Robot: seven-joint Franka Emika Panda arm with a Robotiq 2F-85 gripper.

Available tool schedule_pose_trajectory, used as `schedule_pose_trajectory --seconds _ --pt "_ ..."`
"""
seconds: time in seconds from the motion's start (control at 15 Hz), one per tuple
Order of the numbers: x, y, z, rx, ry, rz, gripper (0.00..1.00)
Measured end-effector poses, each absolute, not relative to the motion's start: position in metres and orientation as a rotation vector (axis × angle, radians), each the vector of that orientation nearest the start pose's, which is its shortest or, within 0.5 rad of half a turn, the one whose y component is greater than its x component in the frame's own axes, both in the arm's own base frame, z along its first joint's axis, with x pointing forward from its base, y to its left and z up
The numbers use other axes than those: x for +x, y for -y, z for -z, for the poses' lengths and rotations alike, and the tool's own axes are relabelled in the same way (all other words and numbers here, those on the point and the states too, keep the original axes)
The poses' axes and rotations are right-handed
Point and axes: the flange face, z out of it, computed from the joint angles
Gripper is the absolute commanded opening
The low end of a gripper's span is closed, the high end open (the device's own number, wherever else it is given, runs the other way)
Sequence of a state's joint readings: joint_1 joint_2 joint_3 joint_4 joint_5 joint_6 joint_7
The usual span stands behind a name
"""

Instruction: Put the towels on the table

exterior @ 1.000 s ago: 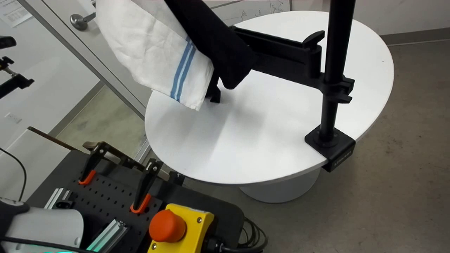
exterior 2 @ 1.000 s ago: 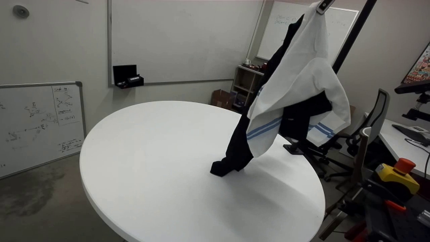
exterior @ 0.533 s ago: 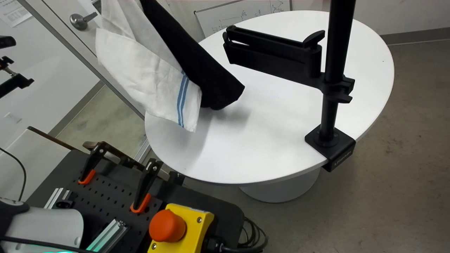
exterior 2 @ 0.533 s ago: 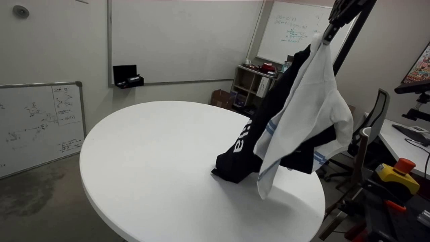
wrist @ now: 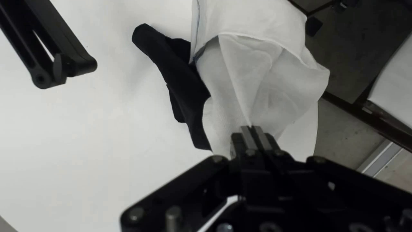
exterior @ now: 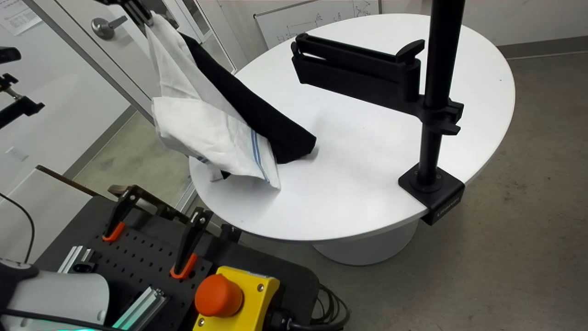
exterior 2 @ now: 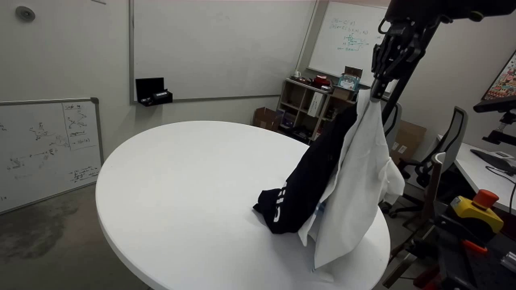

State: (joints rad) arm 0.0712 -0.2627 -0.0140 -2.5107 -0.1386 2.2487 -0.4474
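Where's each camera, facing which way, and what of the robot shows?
In an exterior view: high, angled down at the table; gripper upper left.
In an exterior view: above the table, facing a whiteboard; gripper and arm upper right.
Wrist view: on the wrist, facing down at white towel and black towel; gripper at bottom.
Both exterior views share table, towels, red button.

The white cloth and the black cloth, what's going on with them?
A black two-fingered robot end effector is shut on the top of a white cloth with blue stripes. A black cloth with white print hangs beside it; I can't tell whether that one is pinched too. Both reach down to a large round white table, where their bottom ends seem to touch. Neither is laid down yet.
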Motion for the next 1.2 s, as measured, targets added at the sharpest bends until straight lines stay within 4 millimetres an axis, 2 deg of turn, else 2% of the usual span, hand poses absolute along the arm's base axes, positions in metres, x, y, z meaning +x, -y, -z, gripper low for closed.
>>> schedule_pose_trajectory --seconds 0.27,0.8,0.87,1.0,1.2 --pt "0.444 -0.051 -0.347 -3.110 0.917 -0.073 0.00" --pt "0.476 -0.096 -0.308 -3.170 0.666 0.023 0.00" --pt "0.481 -0.099 -0.303 -3.178 0.637 0.030 0.23" --pt "0.488 -0.102 -0.294 -3.189 0.577 0.038 0.32" --pt "0.498 -0.105 -0.287 -3.200 0.514 0.039 0.57"
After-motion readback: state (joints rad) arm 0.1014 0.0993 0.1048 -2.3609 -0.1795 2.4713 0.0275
